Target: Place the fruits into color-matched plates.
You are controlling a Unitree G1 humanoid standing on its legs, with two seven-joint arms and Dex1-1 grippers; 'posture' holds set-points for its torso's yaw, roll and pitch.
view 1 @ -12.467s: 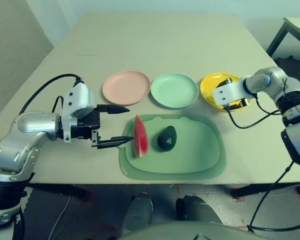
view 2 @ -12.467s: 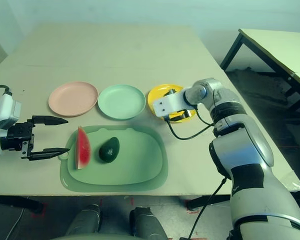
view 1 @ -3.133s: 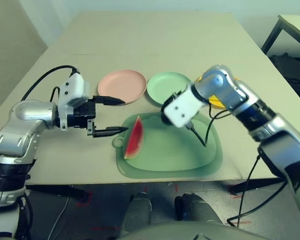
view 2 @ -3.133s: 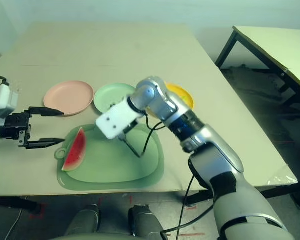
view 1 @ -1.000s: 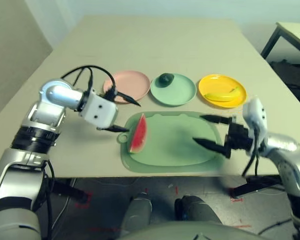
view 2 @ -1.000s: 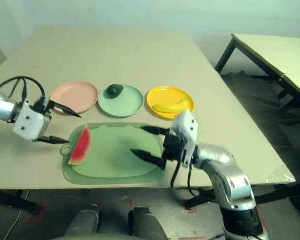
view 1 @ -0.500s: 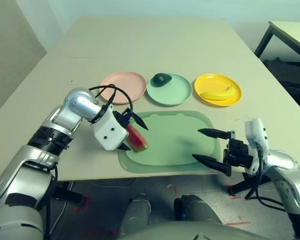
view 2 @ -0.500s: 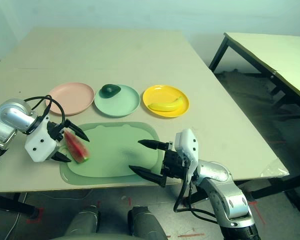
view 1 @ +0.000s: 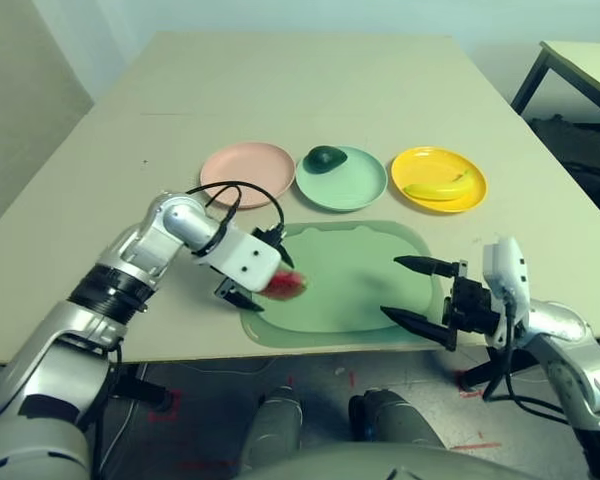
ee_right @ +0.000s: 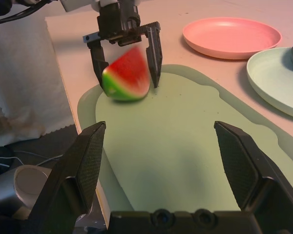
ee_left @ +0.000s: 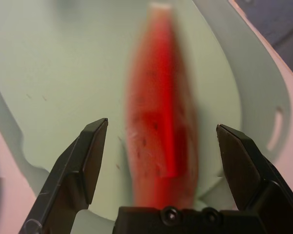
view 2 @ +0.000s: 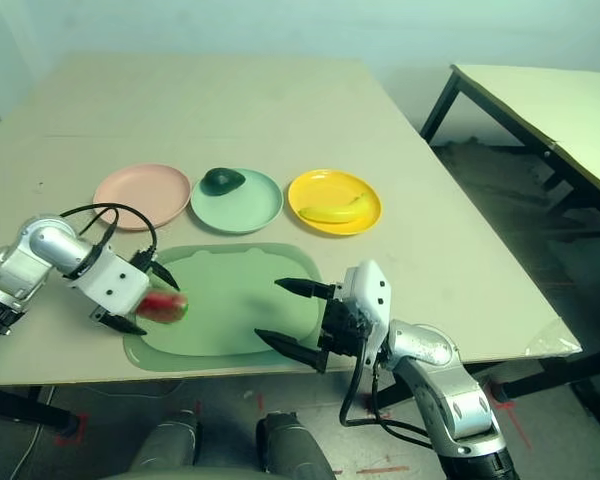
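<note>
Plates three (view 1: pixel 246 172); fruits three (view 1: pixel 283 286); grippers two (view 1: pixel 418 298).

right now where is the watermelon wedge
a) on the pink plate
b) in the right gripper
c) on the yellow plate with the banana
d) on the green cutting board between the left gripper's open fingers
d: the watermelon wedge lies on the green cutting board, with the left gripper open around it, fingers on either side.
</note>
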